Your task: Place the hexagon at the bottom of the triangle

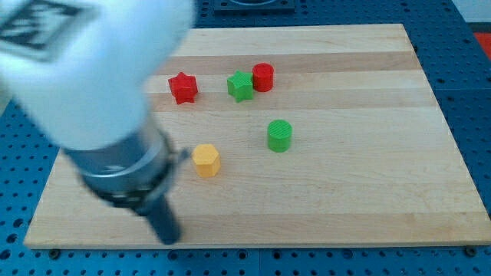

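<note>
**Hexagon unmoved, triangle out of sight**

Hexagon work looks barely begun. My tip (168, 236) sits low on the tabletop (368, 207), close to its bottom edge, and touches no block. There is no hand on this rig, only the rod, so nothing opens, closes or clamps. The yellow hexagon (205, 160) lies up and to the right of my tip, near but clearly apart from it.

I cannot find a triangle anywhere in view. The arm's blurred bulk covers the top-left part of the tabletop, so the triangle may be hidden behind it; I cannot tell. Until I see it, my judgement is that the whole push remains to be done.

Further above and right of my tip stand a red star (183, 87), a green star (240, 85) touching or just beside a red cylinder (263, 77), and, on its own, a green cylinder (280, 135).

Room is generous to the right of my tip, where bare wood runs all the way across. Below it the bottom edge is close, leaving little margin.
</note>
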You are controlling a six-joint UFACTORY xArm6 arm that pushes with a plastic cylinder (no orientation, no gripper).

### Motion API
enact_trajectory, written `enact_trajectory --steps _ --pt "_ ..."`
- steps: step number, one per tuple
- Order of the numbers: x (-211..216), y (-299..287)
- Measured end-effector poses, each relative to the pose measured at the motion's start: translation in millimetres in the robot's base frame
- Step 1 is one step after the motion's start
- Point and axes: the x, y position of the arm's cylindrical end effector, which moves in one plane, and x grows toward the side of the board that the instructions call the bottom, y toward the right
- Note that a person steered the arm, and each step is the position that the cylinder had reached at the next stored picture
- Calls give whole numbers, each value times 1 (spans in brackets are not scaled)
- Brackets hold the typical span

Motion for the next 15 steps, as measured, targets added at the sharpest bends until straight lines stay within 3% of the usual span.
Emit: enact_trajectory --steps 1,2,3,4,7,11,13,14,15 --pt "-1 88" --pt "-37 140" --pt "-53 139" --pt "-102 117" --pt "-152 64" --pt "-109 -16" --pt "-115 -15" --pt "-116 33" --pt "-97 33"
